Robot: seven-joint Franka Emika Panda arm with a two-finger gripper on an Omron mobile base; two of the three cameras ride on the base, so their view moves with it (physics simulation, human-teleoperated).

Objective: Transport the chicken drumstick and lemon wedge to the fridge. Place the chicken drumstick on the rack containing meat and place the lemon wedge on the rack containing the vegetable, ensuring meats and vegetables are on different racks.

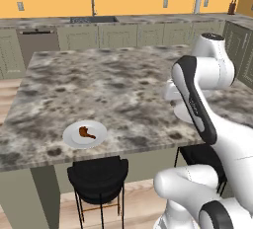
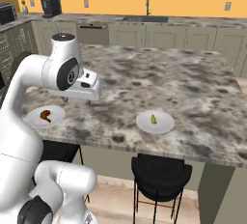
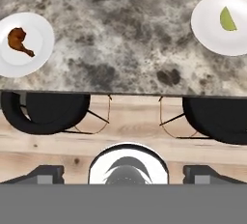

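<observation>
While nothing has been picked up yet, the left base view gives a good look at the chicken drumstick (image 1: 87,133) lying flat on a white plate (image 1: 99,126) near the front edge of the marble island (image 1: 108,85). It's small and lumpy, probably light but a bit greasy and uneven — the robot would likely do best pinching across the thin bone end or the narrow part, not the fat end. The arm rises at the right, elbow bent, its forearm reaching over the counter's front right part. A black stool (image 1: 98,176) sits tucked under the edge below the plate.

In the right base view, the lemon wedge (image 2: 153,119) sits on a second plate (image 2: 164,124), well apart from the drumstick's plate. The wedge looks tiny, soft and slippery, so it would need a gentle squeeze across its flat sides. The gripper (image 2: 77,101) hangs under the wrist, above the counter between the two plates and nearer the drumstick; whether its fingers are apart or together can't be told from here.

The hand view looks straight down past the counter edge — drumstick plate upper left, lemon plate upper right, wooden floor (image 3: 130,121) and two stools below. The two fingertips can be made out there, wide apart at the bottom left and right.
</observation>
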